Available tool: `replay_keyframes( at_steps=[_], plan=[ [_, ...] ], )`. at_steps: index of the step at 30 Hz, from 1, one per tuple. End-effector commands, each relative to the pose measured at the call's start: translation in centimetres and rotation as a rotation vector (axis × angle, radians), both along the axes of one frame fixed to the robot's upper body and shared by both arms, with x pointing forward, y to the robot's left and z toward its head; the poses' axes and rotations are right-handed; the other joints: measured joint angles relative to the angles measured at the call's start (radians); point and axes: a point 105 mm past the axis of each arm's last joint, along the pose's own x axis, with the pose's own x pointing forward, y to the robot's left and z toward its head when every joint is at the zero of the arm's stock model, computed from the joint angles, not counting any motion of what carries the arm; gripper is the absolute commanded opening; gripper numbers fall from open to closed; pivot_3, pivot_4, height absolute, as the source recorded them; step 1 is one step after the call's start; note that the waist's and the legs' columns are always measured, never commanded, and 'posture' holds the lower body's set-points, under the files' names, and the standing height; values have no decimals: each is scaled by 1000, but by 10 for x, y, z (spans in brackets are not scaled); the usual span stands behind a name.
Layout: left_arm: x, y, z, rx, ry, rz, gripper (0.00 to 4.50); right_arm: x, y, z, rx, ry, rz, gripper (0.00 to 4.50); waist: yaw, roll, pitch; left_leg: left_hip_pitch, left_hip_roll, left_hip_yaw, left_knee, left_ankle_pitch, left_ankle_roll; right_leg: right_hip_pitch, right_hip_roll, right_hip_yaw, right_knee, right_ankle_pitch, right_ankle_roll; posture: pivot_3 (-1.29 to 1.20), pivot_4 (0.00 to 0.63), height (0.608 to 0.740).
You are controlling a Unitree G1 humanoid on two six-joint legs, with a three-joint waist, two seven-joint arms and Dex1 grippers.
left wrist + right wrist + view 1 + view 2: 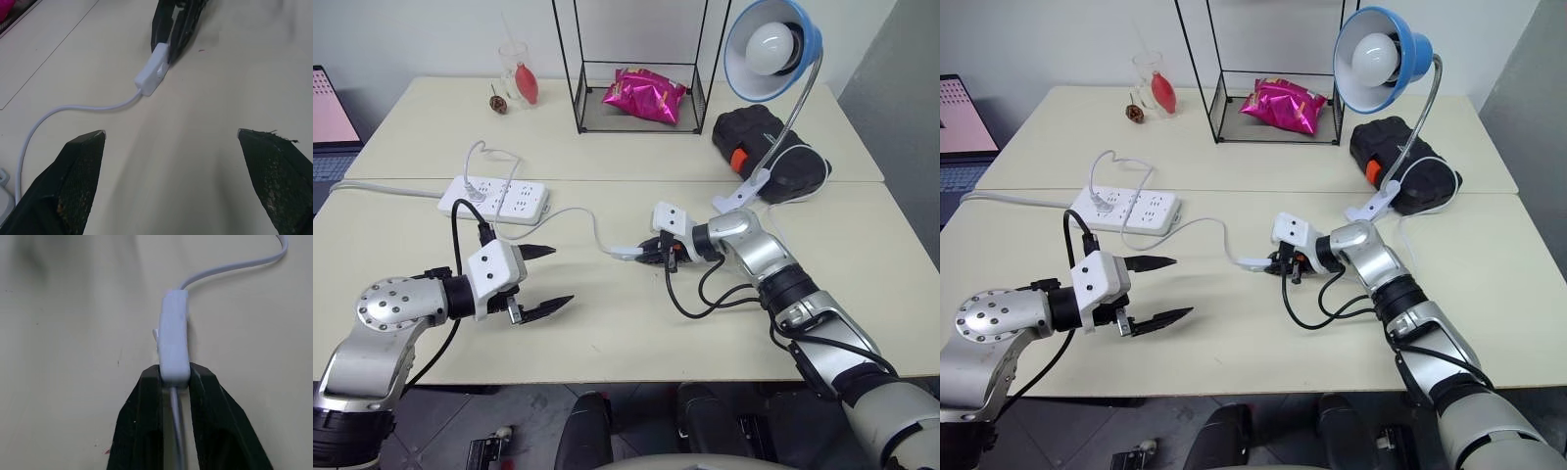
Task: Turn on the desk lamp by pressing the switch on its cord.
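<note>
Left arm (396, 313): silver metal shell; round end disc ringed with small screws; black wrist collar; white boxy camera housing; black cable looping above it; left gripper (546, 279): two black pointed fingers (78, 176), rough speckled pads; right arm (773, 264): silver segmented casing, black joint bands, pale grey lower shell; black cables looping beneath; white boxy housing at wrist; right gripper (173, 382): black tapered fingers (215, 426), matte.

One desk lamp (769, 49), one switch (626, 252), one power strip (494, 198), one pink snack bag (644, 95), one wire rack (636, 64), one black case (769, 147).
</note>
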Motion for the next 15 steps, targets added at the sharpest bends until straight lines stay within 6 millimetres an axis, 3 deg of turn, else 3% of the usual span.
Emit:
replay_keyframes(
  at_steps=[1,15],
  plan=[
    [7,-16,9,-22,-56,-54,4500,-2,-2,21,36,-75,26,341,1,0,0,0,0,0,0,0,0,0,0,0,0,0,0,0,150,740],
    [36,-52,24,-45,-46,-162,4500,-40,4,54,26,-230,100,341,0,0,0,-1,0,-2,0,0,0,0,1,-1,1,-1,1,0,150,740]
  ],
)
